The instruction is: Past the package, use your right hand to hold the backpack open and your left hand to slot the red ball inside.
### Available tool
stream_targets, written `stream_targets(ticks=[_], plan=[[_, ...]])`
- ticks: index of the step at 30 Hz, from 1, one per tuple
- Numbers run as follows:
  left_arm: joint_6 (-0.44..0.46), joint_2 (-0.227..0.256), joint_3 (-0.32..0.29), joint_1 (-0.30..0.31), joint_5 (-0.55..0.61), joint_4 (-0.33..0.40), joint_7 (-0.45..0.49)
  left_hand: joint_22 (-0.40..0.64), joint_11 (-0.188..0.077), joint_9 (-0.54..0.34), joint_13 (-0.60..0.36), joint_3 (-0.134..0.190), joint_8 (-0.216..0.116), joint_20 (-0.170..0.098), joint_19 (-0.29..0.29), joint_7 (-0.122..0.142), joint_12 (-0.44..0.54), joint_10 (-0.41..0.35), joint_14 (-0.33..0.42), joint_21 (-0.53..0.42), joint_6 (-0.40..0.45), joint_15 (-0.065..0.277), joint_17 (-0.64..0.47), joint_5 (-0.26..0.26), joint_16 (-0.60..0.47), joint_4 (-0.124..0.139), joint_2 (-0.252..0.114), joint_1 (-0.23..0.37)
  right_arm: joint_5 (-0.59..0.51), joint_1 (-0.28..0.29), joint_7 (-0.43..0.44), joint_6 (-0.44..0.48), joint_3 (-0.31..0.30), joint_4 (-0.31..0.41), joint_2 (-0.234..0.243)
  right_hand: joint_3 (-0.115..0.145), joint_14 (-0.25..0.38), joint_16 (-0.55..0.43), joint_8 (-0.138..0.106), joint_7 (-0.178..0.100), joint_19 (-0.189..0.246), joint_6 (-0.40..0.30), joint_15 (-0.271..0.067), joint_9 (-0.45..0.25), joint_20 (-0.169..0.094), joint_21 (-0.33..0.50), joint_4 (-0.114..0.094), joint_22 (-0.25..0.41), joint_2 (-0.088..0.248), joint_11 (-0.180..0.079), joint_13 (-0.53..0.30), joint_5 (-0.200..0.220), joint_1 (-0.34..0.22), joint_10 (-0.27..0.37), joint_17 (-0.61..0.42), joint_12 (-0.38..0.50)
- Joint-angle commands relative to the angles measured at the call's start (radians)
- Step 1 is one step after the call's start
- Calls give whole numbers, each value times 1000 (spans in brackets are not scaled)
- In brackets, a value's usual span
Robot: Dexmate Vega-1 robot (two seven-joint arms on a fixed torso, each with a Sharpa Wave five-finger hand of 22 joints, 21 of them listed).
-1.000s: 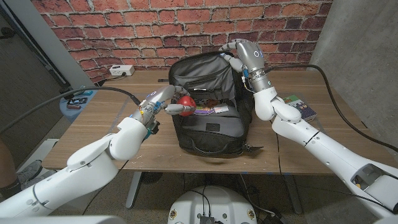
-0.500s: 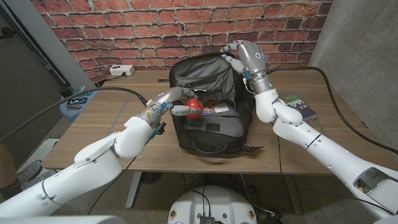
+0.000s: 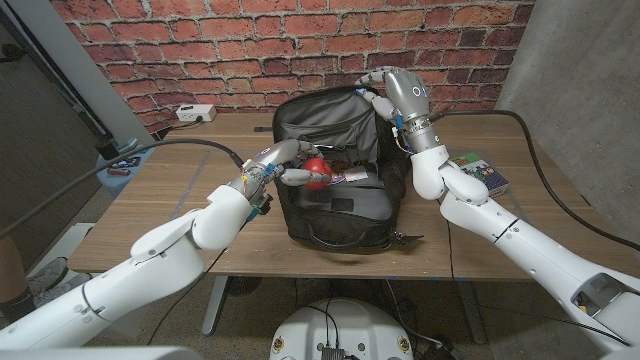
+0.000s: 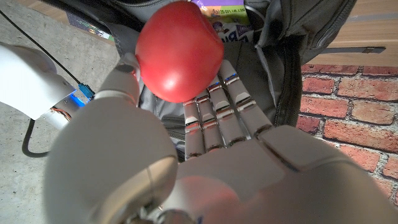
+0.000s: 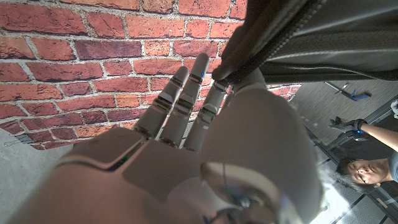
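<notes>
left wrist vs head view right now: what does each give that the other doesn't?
Left wrist alone: a close look at the left hand's fingers gripping the red ball from the side, over the bag's opening.
Head alone: the right hand holding the flap up at the far rim, and the wooden table.
Both: the left hand, the ball, the open backpack and the purple package inside it.

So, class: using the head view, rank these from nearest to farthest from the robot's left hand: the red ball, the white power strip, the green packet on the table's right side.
1. red ball: held in the left hand, over the open backpack.
2. white power strip: at the table's far left edge, by the brick wall.
3. green packet: on the right, beyond the backpack.
</notes>
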State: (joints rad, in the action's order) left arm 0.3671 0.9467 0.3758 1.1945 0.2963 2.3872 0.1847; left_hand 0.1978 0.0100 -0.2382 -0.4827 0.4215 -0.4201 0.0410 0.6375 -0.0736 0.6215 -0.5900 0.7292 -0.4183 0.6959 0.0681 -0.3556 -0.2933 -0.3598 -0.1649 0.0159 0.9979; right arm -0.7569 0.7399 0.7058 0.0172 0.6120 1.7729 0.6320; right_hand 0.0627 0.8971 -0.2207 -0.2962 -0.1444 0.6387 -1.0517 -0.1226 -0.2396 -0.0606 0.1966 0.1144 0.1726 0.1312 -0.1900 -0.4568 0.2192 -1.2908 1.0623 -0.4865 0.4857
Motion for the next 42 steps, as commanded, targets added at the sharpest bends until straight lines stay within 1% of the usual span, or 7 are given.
stream_targets(ticks=[1,8,10,21,27,34,42], plan=[[-35,-36,56,-69,14,-45,-18,2,-117,-88,-157,4,-51,-1,1,60,5,-129,70,-9,72,57,-6,-5,4,3,-106,99,4,18,12,-6,-11,8,2,-6,4,1,-6,-1,-1,-7,-119,-3,-135,2,5,2,14,-9,-5,7,-8,11,-3,7],[-53,-64,91,-101,7,-66,-39,2,-118,-89,-159,4,-52,-1,0,60,4,-127,70,-10,72,56,-7,-6,7,4,-107,98,7,26,9,-11,-17,14,10,-6,4,2,-5,-2,-1,-6,-119,-3,-135,2,4,2,15,-9,-5,7,-8,9,-3,5],[-52,-68,96,-106,0,-66,-48,2,-119,-89,-161,4,-52,-1,-1,56,3,-126,67,-10,69,56,-7,-7,9,5,-107,97,7,29,13,-9,-20,15,9,-6,5,1,-5,-3,-1,-6,-119,-3,-135,2,4,2,15,-9,-5,7,-8,8,-4,5],[-71,-97,137,-146,-16,-88,-79,2,-110,-87,-165,3,-50,0,-4,55,1,-121,62,-12,62,52,-9,-9,13,5,-107,97,14,41,17,-19,-29,19,18,-7,4,2,-4,-2,-2,-4,-119,-3,-135,2,4,2,14,-9,-6,7,-9,7,-4,4],[-71,-102,152,-162,-4,-95,-85,2,-114,-87,-168,3,-50,0,-5,54,0,-121,62,-13,62,52,-11,-10,15,5,-108,97,17,53,22,-14,-38,25,20,-7,4,2,-4,-2,-1,-5,-119,-3,-134,3,4,2,14,-9,-5,7,-9,9,-4,3],[-85,-105,161,-176,1,-111,-90,2,-112,-86,-171,3,-51,0,-6,55,-1,-122,62,-14,61,51,-12,-11,17,5,-107,97,18,63,22,-13,-43,32,22,-7,5,1,-3,-1,-1,-6,-119,-3,-134,3,4,2,15,-9,-5,7,-9,10,-4,2],[-90,-95,157,-178,3,-118,-100,2,-111,-85,-174,1,-49,1,-12,53,-3,-117,56,-14,54,52,-16,-12,19,4,-108,98,13,74,17,4,-43,46,18,-8,5,2,-3,-2,0,-7,-119,-3,-134,3,3,2,15,-9,-5,6,-9,8,-4,1]])
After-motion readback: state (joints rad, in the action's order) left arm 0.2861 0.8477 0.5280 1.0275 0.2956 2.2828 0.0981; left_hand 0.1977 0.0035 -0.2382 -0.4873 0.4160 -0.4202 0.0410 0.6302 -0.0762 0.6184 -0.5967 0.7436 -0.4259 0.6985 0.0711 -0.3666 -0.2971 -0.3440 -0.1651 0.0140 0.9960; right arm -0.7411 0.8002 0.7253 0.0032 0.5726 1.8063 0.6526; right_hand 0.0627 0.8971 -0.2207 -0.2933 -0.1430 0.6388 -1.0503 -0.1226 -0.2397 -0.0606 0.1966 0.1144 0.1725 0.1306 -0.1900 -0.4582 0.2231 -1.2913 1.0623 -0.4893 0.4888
